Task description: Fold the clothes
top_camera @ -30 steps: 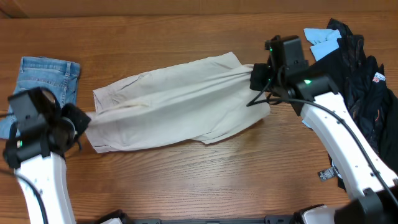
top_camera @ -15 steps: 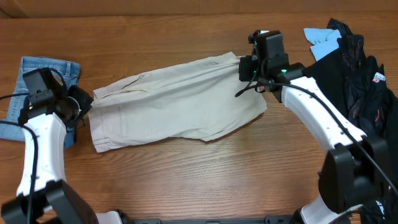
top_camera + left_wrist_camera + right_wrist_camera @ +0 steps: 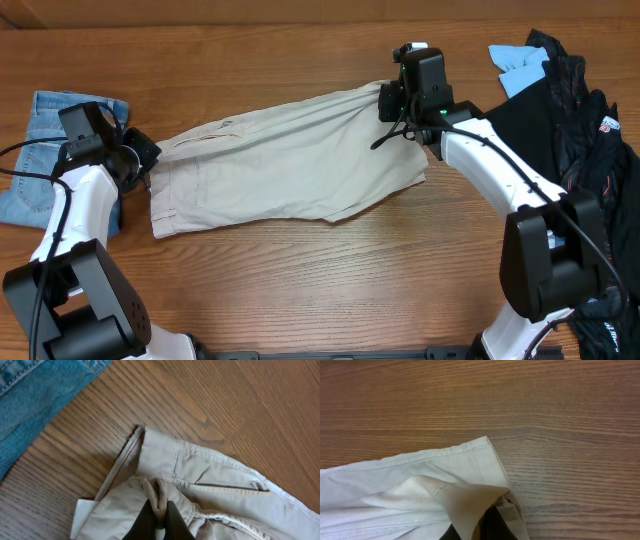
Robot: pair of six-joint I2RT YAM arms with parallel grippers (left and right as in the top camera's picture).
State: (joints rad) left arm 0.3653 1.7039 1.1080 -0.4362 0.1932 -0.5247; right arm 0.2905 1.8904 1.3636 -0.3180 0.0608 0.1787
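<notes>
Left gripper (image 3: 160, 520) and right gripper (image 3: 392, 103) pinch thin folds at opposite ends of khaki shorts (image 3: 290, 165); tugging apart could pop one.

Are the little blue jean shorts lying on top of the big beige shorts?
No, the denim shorts lie beside the khaki shorts, with bare wooden table between them.
</notes>
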